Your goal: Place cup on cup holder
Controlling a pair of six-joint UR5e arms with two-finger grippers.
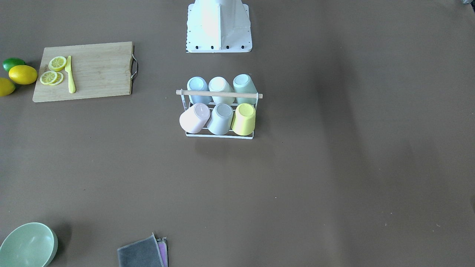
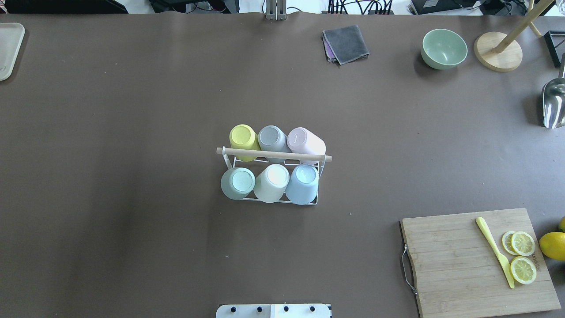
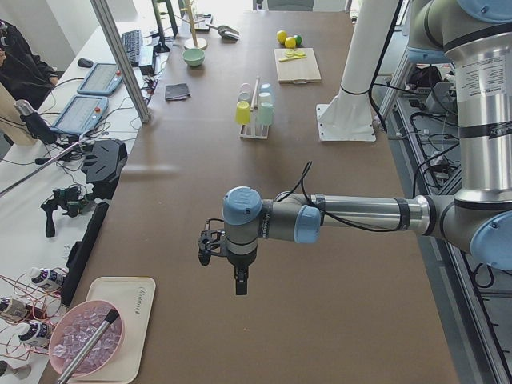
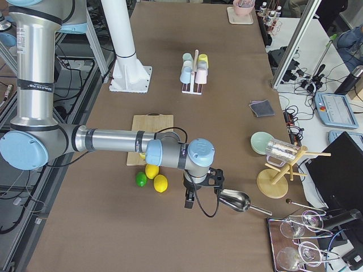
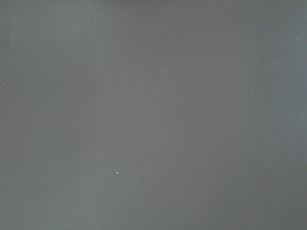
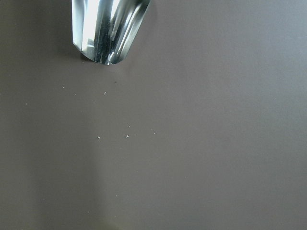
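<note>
The cup holder, a white wire rack with a wooden rod on top, stands mid-table, also in the front view. Several cups sit upside down on its prongs: yellow, grey, pink, green, cream, blue. My left gripper shows only in the exterior left view, far from the rack above bare table. My right gripper shows in the exterior right view, beside a metal scoop. I cannot tell whether either is open or shut.
A wooden cutting board with lemon slices and a yellow knife lies at the near right, whole lemons beside it. A green bowl, a grey cloth, a wooden stand and the metal scoop sit far right.
</note>
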